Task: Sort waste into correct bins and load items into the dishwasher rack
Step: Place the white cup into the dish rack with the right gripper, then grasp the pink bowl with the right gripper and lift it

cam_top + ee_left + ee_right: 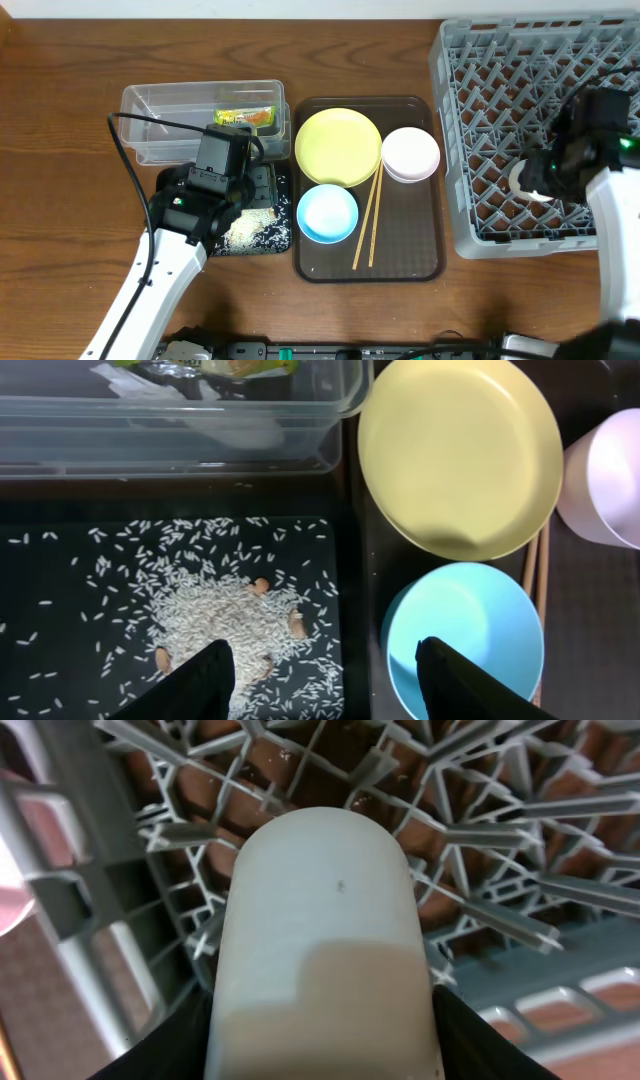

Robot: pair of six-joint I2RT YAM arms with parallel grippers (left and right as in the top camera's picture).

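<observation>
Status entry, mid-run.

The right gripper [325,1055] was clamped on the small white cup [322,920]. It held the cup over the lattice floor of the dishwasher rack [452,140], toward the rack's front-left corner. I could not tell whether the cup touched the grid.

The left gripper [322,660] hung with its fingers apart and nothing between them. It was above the right edge of the black tray [60,560], where the rice scraps [215,610] lay heaped toward the front-right corner.

Waste: the snack wrapper [245,117] lay in the clear tub [140,110], at its far-right corner. A bit of white showed beside it (probably the crumpled paper, but too little was visible to be sure). I spotted no stray waste elsewhere and judged the sorting essentially done.

Loading had only just begun. The cup was the only item at the rack, and it was not yet released.

Four items remained on the brown serving tray [420,260], mid-table [60,60]:
- yellow plate [338,147], far-left corner
- pink-white bowl [410,154], far-right corner
- light blue bowl [327,213], near the left edge, just in front of the plate
- two chopsticks [366,220], lying side by side, running from the plate's rim toward the front edge
</observation>
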